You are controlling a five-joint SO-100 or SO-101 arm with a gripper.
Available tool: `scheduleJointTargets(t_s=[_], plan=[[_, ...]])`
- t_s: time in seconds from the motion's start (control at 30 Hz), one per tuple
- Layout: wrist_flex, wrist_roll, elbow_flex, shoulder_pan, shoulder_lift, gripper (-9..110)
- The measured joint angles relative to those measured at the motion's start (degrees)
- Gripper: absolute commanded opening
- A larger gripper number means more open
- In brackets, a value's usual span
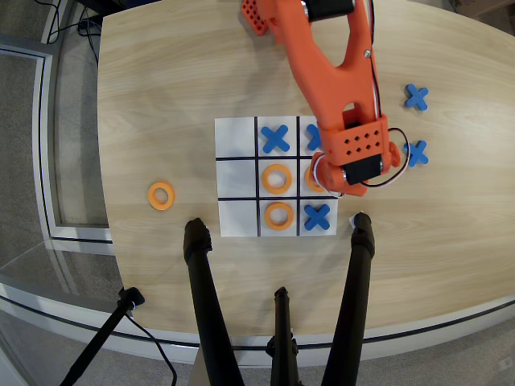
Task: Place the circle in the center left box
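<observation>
The black-lined 3x3 grid (236, 138) lies mid-table in the overhead view. Its right column holds a blue cross (311, 137) at the top, partly hidden, and a blue cross (317, 216) at the bottom. Between them is the middle-row end cell (306, 165). Only the left edge of an orange ring (309, 182) shows in that cell, under the arm. My orange gripper (336, 183) hangs right over that cell, and its own wrist hides the jaws. I cannot tell whether it holds the ring. Two more orange rings lie in the centre cell (277, 178) and the bottom-middle cell (278, 215).
A loose orange ring (161, 195) lies on the wood left of the grid. Two spare blue crosses (416, 97) (418, 153) lie to the right. A blue cross (276, 138) fills the top-middle cell. Black tripod legs (199, 257) (360, 249) reach in from the near edge.
</observation>
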Motion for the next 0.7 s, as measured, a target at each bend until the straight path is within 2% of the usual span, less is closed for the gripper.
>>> scheduleJointTargets(t_s=[0.37, 0.7], plan=[[12.74, -2.64, 1.32, 1.49, 21.18, 12], [14.41, -11.78, 36.83, 3.6, 65.13, 12]])
